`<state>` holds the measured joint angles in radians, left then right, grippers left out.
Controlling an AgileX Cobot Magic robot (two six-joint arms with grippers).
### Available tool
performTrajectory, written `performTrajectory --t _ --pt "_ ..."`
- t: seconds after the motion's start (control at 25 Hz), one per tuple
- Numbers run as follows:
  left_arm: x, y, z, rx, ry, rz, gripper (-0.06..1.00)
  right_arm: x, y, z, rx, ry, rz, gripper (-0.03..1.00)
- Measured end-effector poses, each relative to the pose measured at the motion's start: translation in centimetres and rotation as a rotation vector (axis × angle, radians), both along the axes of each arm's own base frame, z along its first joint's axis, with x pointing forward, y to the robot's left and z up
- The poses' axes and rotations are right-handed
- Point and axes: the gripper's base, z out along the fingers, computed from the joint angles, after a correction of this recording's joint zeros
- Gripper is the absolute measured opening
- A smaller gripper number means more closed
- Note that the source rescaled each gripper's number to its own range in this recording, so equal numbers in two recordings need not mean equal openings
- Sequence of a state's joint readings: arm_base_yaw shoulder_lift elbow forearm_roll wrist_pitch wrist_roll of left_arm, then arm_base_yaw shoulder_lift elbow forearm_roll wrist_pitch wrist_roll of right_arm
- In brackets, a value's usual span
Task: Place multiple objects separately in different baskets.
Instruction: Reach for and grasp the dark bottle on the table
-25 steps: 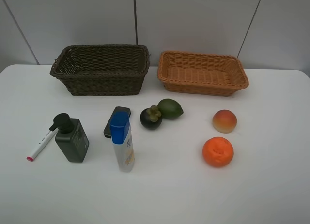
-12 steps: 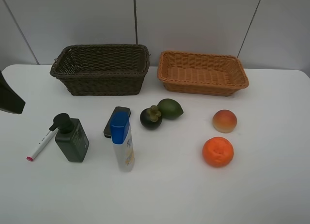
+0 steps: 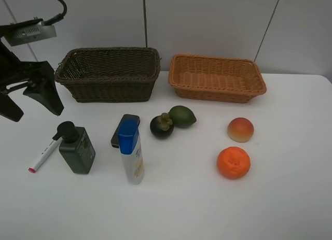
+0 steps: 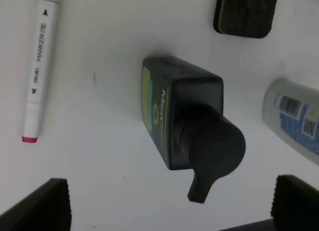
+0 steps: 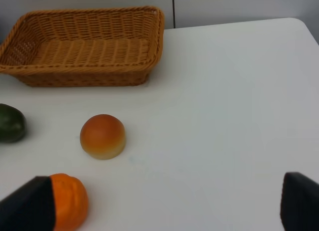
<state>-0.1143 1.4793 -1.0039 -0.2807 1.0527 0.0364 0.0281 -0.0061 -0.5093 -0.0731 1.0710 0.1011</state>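
My left gripper point(image 3: 31, 106) hangs open above the table's left side, behind the pink-tipped marker point(image 3: 44, 155) and the green pump bottle point(image 3: 78, 146). The left wrist view looks down on that bottle point(image 4: 184, 121), with the marker point(image 4: 40, 56) beside it. A dark case point(image 3: 124, 127) lies behind the blue-capped bottle point(image 3: 130, 154). Mangosteen point(image 3: 162, 125), green citrus point(image 3: 182, 116), peach point(image 3: 240, 129) and orange point(image 3: 233, 162) lie further right. Both the dark brown basket point(image 3: 111, 92) and the tan basket point(image 3: 218, 93) hold nothing. My right gripper point(image 5: 162, 211) is open, nearer than the peach point(image 5: 102, 136).
The baskets stand side by side at the back of the white table, against a grey panelled wall. The right arm is outside the exterior view. Bare tabletop runs along the front edge and at the far right.
My left arm has come in from the left edge of the exterior view and now hangs over the table's left side. No object has moved.
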Motion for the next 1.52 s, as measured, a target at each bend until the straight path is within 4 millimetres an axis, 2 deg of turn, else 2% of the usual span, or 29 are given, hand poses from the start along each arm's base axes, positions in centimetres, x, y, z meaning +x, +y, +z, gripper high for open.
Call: performTrajectory --t 0.24,0.36,0.6,0.88,1.12,1.52 --pt "-0.1 -2.7 -0.5 0.008 -0.005 -0.078 0.99 0.0 0.0 0.0 0.000 0.000 0.000 1.00" --pt "-0.1 -3.4 -0.9 0.047 -0.002 -0.085 0.99 0.0 0.0 0.0 0.000 0.000 0.000 1.00" --pt "0.1 -5.2 -2.6 0.098 0.036 -0.113 0.99 0.0 0.0 0.0 0.000 0.000 0.000 1.00" --pt "1.5 -5.5 -6.1 0.158 0.091 -0.108 0.99 0.0 0.0 0.0 0.000 0.000 0.000 1.00" --pt "2.5 -5.9 -9.9 0.172 0.170 -0.097 0.99 0.0 0.0 0.0 0.000 0.000 0.000 1.00" --pt "2.9 -6.3 -10.8 0.155 0.201 -0.083 0.98 0.0 0.0 0.0 -0.001 0.000 -0.001 1.00"
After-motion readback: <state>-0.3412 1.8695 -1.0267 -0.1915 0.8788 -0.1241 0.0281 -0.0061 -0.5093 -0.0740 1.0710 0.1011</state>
